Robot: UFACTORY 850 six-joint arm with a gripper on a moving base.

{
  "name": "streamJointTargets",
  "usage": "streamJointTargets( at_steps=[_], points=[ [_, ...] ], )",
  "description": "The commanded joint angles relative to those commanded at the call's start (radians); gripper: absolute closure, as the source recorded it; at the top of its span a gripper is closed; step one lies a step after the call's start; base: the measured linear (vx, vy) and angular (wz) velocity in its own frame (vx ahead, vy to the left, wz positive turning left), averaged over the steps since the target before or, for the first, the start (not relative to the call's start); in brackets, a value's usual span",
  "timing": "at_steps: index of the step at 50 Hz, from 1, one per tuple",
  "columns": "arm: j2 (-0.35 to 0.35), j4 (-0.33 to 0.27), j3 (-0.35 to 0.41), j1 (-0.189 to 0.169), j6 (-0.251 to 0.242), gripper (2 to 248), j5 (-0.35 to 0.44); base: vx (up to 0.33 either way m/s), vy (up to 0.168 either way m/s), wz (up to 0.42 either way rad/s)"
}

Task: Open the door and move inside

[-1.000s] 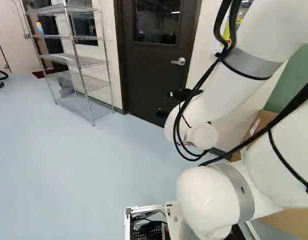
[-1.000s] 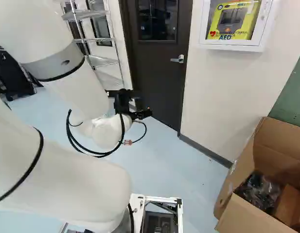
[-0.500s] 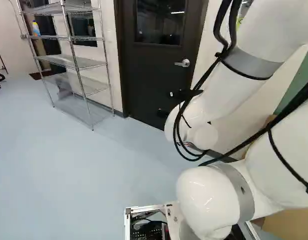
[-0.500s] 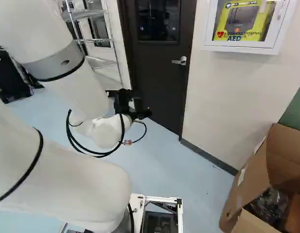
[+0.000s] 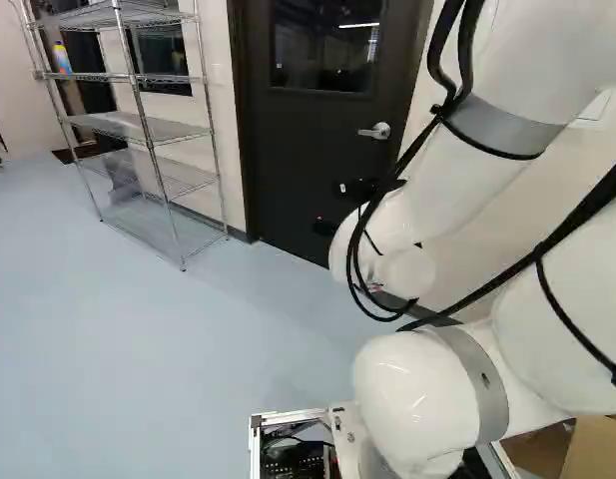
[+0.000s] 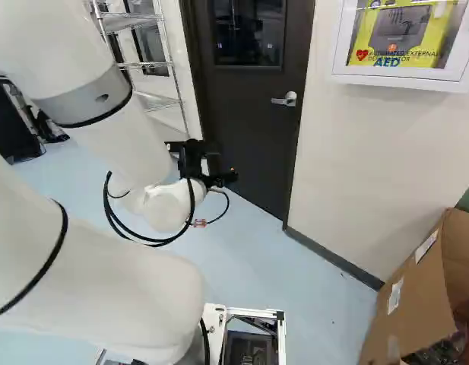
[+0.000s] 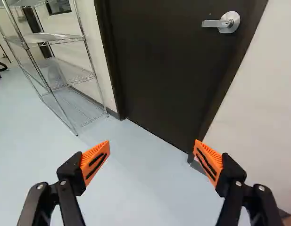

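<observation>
The gripper [image 6: 211, 163] is held out from the arm, short of the dark door [image 6: 249, 122]; its black body overlaps the lower door in the right base view. In the wrist view the gripper [image 7: 151, 157] stands wide open, an orange pad on each finger and only floor between them. Ahead of it the door [image 7: 159, 70] is shut in its frame. The silver lever handle [image 7: 223, 22] lies farther ahead and higher than the gripper, toward the door's right edge in the base views. Nothing touches the handle [image 5: 375, 131].
A wire shelf rack [image 5: 153, 135] stands against the wall left of the door. Right of the door are a wall-mounted AED cabinet [image 6: 405, 38] and, on the floor, an open cardboard box [image 6: 416, 304]. A baseboard [image 6: 333, 258] runs along the wall.
The base has moved: door and handle look larger and nearer, and the cabinet and box have shifted outward in the right base view. The arm holds its pose against its lowest joint.
</observation>
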Motion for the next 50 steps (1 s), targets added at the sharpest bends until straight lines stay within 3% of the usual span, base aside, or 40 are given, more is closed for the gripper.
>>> streamJointTargets(
  at_steps=[50],
  points=[
    [0.0, 0.0, 0.0, 0.0, 0.0, 3, 0.0, 0.132, 0.084, -0.054]
  ],
)
